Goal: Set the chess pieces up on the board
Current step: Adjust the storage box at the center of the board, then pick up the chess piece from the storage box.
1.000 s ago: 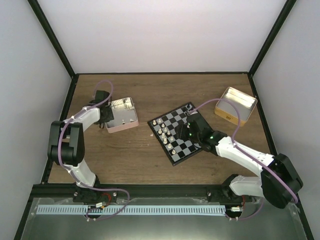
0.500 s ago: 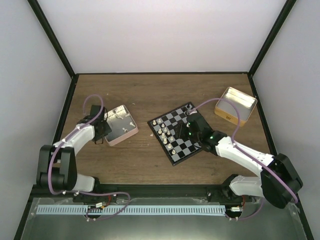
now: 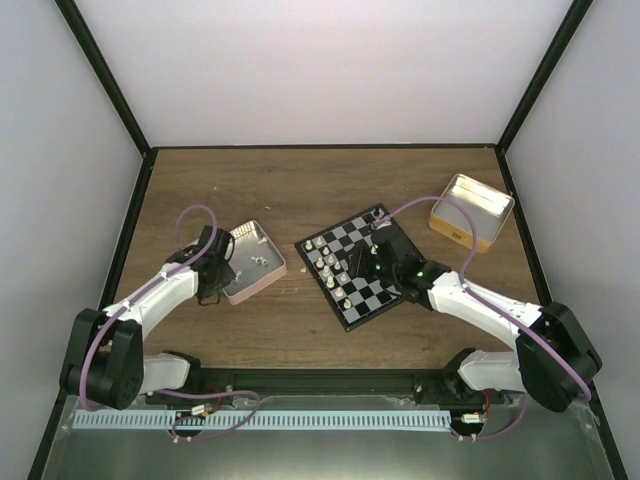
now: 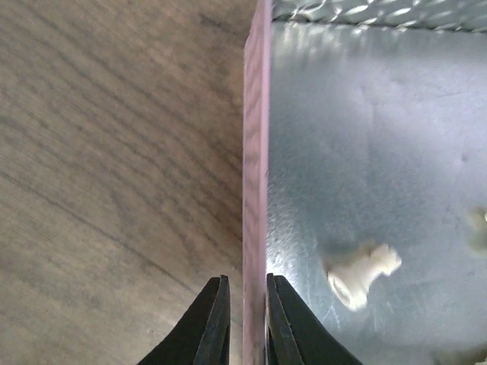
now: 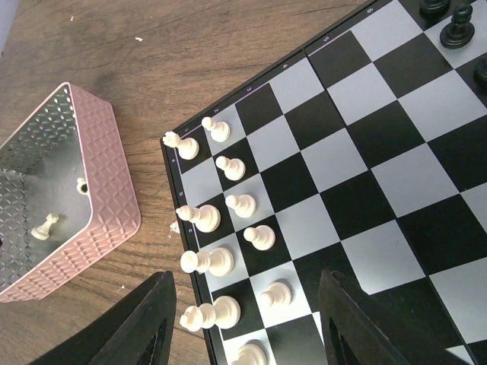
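Observation:
The board (image 3: 381, 291) lies right of centre, turned diagonally. Several cream-white chess pieces (image 5: 229, 168) stand in two rows along its left edge, and a few black ones (image 5: 456, 27) stand at the far corner. My right gripper (image 5: 247, 283) is open and empty, hovering over the white rows; it also shows in the top view (image 3: 366, 262). My left gripper (image 4: 247, 287) is shut on the side wall of the pink-sided tin (image 4: 256, 152), which sits left of the board (image 3: 255, 263). A white piece (image 4: 362, 274) lies inside the tin, and others show there in the right wrist view (image 5: 46, 225).
A yellow metal tin (image 3: 471, 211) stands open at the back right, near the right wall. Black frame rails run along the table's edges. Bare wood lies between the pink tin and the board.
My left arm has drawn back toward its base, dragging and turning the pink tin nearer and a little rightward. My right gripper has stayed over the board.

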Controlling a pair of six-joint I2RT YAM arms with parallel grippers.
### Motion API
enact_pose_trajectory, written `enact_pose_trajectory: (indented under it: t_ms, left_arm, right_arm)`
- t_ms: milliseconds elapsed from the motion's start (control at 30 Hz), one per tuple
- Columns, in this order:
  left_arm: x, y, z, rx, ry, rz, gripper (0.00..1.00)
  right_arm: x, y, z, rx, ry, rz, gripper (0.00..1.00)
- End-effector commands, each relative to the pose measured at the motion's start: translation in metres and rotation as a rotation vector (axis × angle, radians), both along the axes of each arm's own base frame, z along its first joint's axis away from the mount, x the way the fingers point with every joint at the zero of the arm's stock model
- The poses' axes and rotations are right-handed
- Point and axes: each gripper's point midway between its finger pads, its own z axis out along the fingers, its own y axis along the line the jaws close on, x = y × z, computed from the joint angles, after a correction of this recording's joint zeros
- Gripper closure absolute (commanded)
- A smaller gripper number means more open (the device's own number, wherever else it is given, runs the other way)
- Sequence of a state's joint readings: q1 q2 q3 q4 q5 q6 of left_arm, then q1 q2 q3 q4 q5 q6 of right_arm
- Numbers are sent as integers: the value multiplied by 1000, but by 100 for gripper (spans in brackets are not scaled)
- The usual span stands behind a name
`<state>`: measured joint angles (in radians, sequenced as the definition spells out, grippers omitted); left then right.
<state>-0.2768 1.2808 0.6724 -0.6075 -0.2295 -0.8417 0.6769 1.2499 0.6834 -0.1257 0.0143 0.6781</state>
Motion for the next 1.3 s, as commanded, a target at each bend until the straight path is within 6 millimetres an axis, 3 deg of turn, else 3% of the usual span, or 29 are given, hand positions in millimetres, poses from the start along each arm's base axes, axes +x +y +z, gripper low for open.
enact_pose_trajectory:
  t_ms: [0,167,400,533,733,1000,1267]
  left_arm:
    - [-17,5,-1,50,41,33,82]
    - [-15,-1,7,59,29,-18,65]
    - [24,-12,67,64,-147,-108,55]
    - [43,-29,83,32,-213,-205,51]
    - [63,-38,64,20,-202,-219,50]
    - [95,-54,28,-1,-182,-224,61]
    - [113,-53,8,63,-153,-249,68]
  right_arm:
    - [1,-1,-2,12,5,-11,47]
    - [2,-1,-5,10,11,-14,47]
    - [4,0,-7,4,13,-19,47]
    - [4,1,-9,5,17,-20,47]
    - [4,1,-11,3,26,-21,47]
    - [2,-1,-13,-3,34,-20,47]
    - [-1,-4,-15,-7,40,-27,47]
